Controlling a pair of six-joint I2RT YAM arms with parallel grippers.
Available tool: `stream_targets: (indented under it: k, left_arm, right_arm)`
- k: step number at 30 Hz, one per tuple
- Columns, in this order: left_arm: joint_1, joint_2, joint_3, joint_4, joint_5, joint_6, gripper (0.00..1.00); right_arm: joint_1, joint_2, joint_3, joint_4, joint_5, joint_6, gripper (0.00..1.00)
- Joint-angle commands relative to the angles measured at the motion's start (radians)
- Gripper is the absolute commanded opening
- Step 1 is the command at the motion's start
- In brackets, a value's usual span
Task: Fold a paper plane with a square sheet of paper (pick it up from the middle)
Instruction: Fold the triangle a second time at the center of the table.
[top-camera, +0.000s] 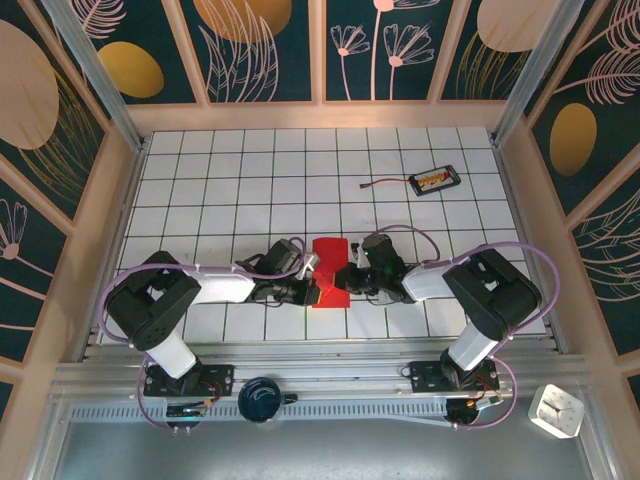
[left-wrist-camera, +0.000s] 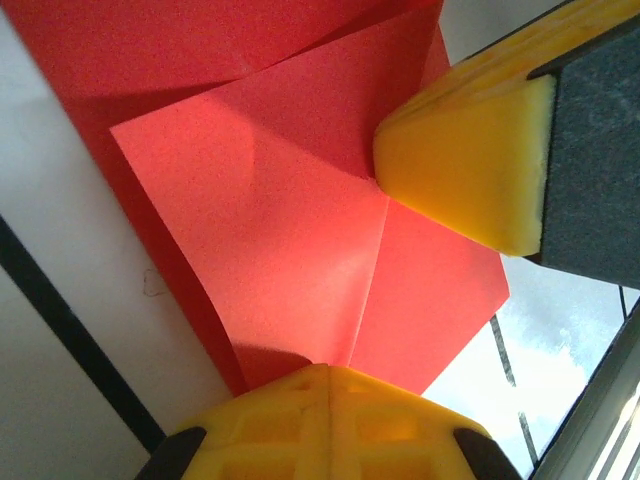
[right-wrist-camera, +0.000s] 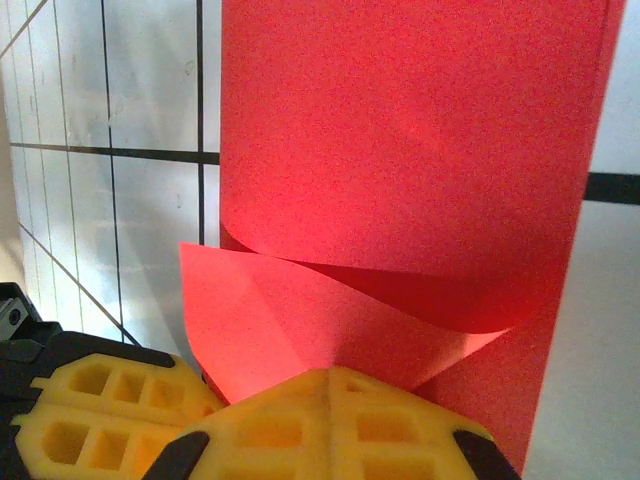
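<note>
Dark floral panels (top-camera: 60, 120) wall a white-tiled counter (top-camera: 220, 170). The left pincer (top-camera: 314, 288) is clenched on the part-folded red sheet of paper (top-camera: 330, 252) at mid-counter. The right pincer (top-camera: 346, 281) grips its other side. A black device (top-camera: 435, 181) lies far right.

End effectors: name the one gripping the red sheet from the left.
The left end effector, shut on the square sheet of paper; the right end effector pinches its right side.

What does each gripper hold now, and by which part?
Both hold the red paper. The left gripper pinches a folded flap at its crease; the right gripper pinches a curled-over flap.
</note>
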Motion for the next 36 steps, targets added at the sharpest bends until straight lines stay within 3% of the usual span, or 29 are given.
stream_targets:
  k: [1, 6, 11, 22, 36]
  left_arm:
    - [0.008, 0.036, 0.014, -0.072, -0.033, 0.044, 0.03]
    - [0.010, 0.043, 0.010, -0.095, -0.043, 0.061, 0.00]
    - [0.010, 0.045, 0.006, -0.100, -0.042, 0.067, 0.00]
    - [0.010, 0.046, 0.002, -0.111, -0.053, 0.077, 0.00]
    - [0.011, 0.052, -0.002, -0.169, -0.109, 0.120, 0.00]
  right_arm:
    - [-0.005, -0.011, 0.010, -0.129, 0.040, -0.037, 0.00]
    - [-0.005, -0.084, 0.025, -0.118, 0.007, -0.028, 0.09]
    - [0.024, -0.096, -0.010, -0.045, -0.030, 0.035, 0.12]
    - [0.105, 0.018, 0.023, 0.017, -0.024, 0.103, 0.05]
    - [0.006, 0.057, 0.070, -0.149, 0.054, 0.110, 0.00]
